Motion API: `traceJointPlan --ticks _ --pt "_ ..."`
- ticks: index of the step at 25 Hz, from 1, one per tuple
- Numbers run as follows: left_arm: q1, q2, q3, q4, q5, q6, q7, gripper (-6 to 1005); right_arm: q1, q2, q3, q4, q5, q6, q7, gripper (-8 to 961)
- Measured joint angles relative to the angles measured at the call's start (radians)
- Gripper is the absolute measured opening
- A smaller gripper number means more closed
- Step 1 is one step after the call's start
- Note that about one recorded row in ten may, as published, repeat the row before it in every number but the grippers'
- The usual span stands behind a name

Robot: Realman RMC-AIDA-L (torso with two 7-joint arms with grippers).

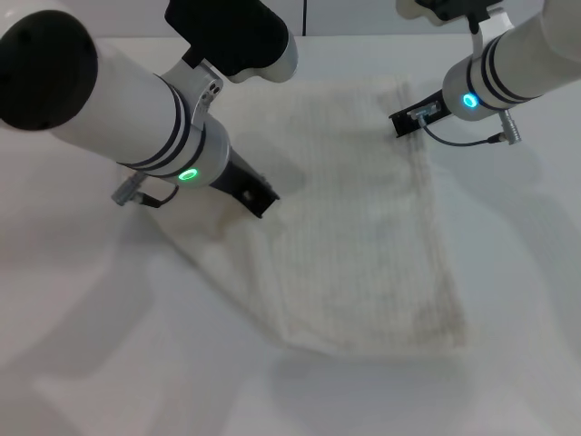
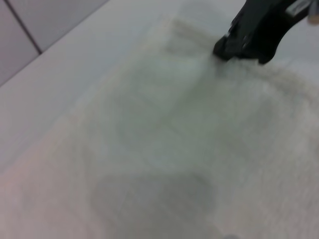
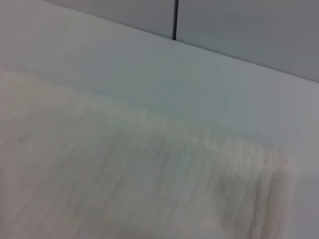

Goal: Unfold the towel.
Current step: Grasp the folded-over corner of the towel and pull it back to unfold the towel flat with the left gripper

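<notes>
The towel (image 1: pixel 363 236) is an off-white ribbed cloth lying flat on the white table as a long rectangle, with a looser flap spreading out at its left side. My left gripper (image 1: pixel 260 198) is low at the towel's left edge, over that flap. My right gripper (image 1: pixel 406 123) is at the towel's far right corner, touching or just above the cloth. In the left wrist view it shows farther off as a dark shape (image 2: pixel 244 42) on the towel (image 2: pixel 174 149). The right wrist view shows only the towel's corner (image 3: pixel 124 189), the table and the grey wall behind.
The white table (image 1: pixel 91 363) extends on all sides of the towel. A grey tiled wall (image 3: pixel 239 30) with a dark seam stands behind the table's far edge. My two arms reach in from the upper left and upper right.
</notes>
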Motion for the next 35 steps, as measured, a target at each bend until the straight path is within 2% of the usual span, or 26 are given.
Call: traceJointPlan --ticks 4,18,28,35 --pt "-0.018 -0.001 0.009 -0.035 0.059 -0.108 -0.055 41 -0.001 0.002 0.000 0.001 0.000 0.000 0.000 0" --pt "-0.037 -0.003 0.029 -0.077 0.150 -0.311 -0.182 48 0.001 0.002 0.000 0.001 0.000 0.001 0.000 -1" --pt "-0.032 -0.001 0.052 -0.107 0.205 -0.384 -0.282 78 0.002 0.002 0.000 0.001 0.000 0.000 0.000 -1" --pt "-0.026 0.000 0.054 -0.107 0.206 -0.386 -0.307 99 -0.002 0.002 0.000 -0.001 0.000 0.000 0.000 -1"
